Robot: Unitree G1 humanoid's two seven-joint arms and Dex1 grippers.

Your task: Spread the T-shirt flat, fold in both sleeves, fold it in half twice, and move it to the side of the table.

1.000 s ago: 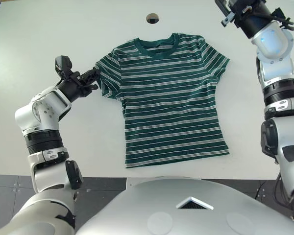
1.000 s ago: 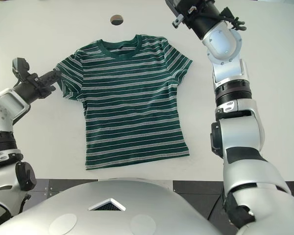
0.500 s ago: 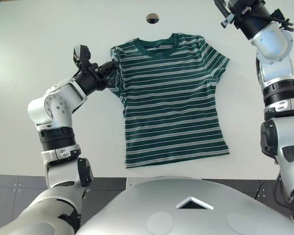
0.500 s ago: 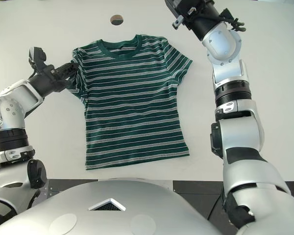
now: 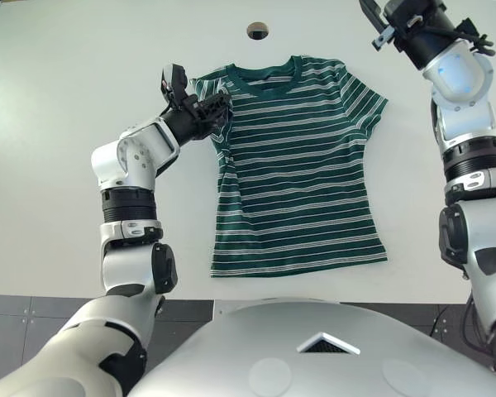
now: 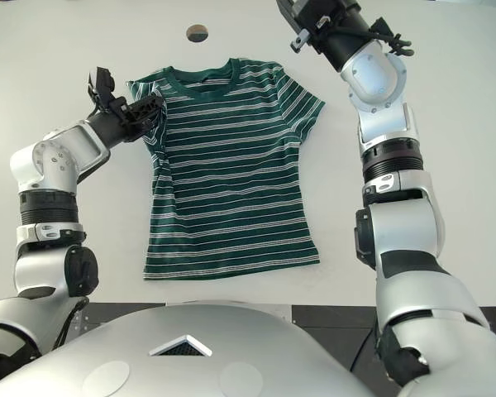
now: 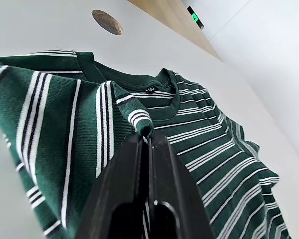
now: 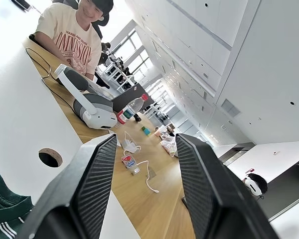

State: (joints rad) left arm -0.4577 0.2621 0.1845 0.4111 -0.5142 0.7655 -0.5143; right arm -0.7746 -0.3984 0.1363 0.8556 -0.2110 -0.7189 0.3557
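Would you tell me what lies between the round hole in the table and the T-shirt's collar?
Only bare white table separates the hole from the T-shirt's collar, as the left eye view shows.

Dark green T-shirt (image 5: 298,165) with thin white stripes across body and sleeves and a plain dark green collar (image 5: 264,80), on a white table (image 5: 66,83). The left gripper (image 5: 217,107) and right gripper (image 8: 147,147) are black.

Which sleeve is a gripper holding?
The left sleeve of the green white-striped T-shirt, pinched in the left gripper; the right sleeve lies flat, untouched.
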